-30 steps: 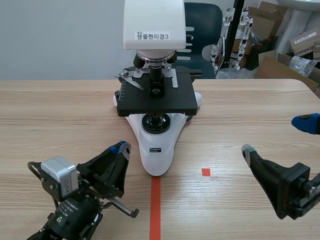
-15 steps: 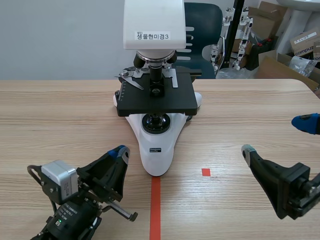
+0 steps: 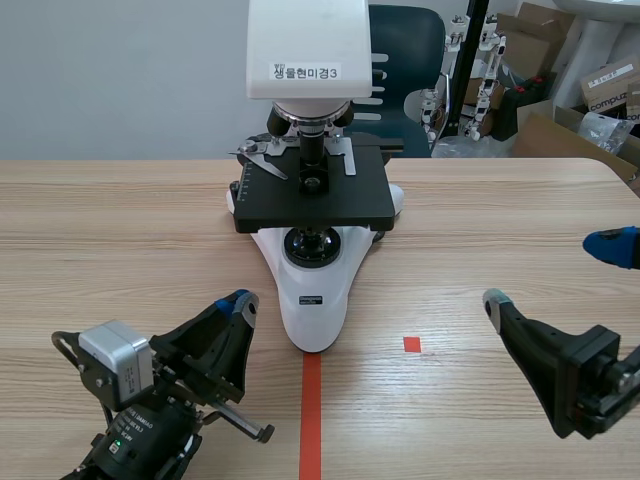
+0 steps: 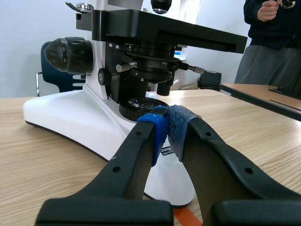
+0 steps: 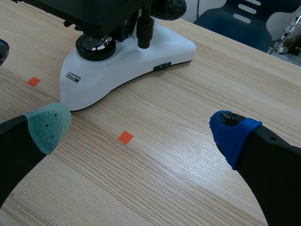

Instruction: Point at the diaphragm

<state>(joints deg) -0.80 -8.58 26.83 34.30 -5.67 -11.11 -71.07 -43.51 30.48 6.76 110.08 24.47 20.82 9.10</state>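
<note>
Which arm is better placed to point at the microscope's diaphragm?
Left, probably: left gripper is shut to a point, aimed at the diaphragm under the stage; right gripper is open, off aside.

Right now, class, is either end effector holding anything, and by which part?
Nothing is held. The left end effector is shut on nothing near the microscope; the right end effector is open.
</note>
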